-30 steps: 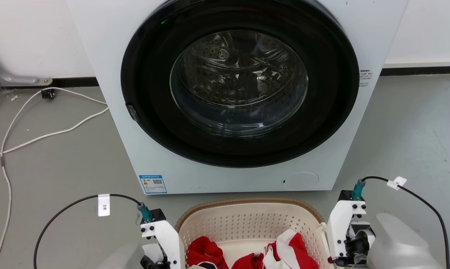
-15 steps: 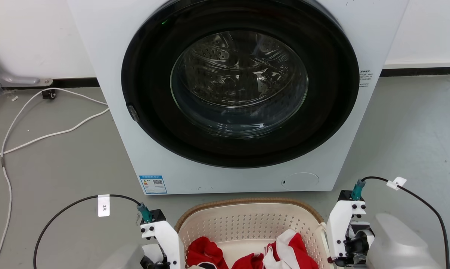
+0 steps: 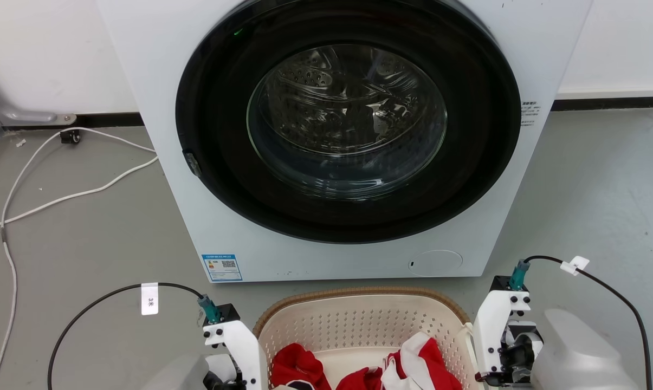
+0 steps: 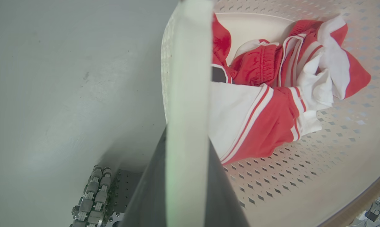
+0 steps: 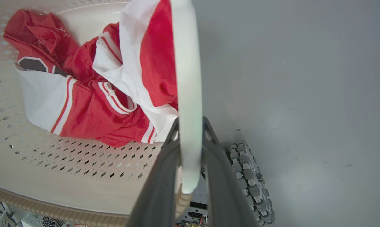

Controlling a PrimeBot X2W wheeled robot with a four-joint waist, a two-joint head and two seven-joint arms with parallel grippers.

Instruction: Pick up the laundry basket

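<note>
The left gripper (image 4: 186, 138) clamps its two dark fingers on a white side handle (image 4: 187, 78) of the cream-white perforated oval plastic laundry basket (image 4: 287, 176). The right gripper (image 5: 191, 123) pinches the opposite white handle (image 5: 185, 78). The basket sits between both grippers with crumpled red-and-white clothes (image 4: 256, 126) inside. The white front-loading washing machine (image 3: 359, 260) stands ahead of both grippers.

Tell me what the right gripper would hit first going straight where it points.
The laundry basket's white handle, already between its fingers; beyond that, probably the grey floor, though depth is unclear.
</note>
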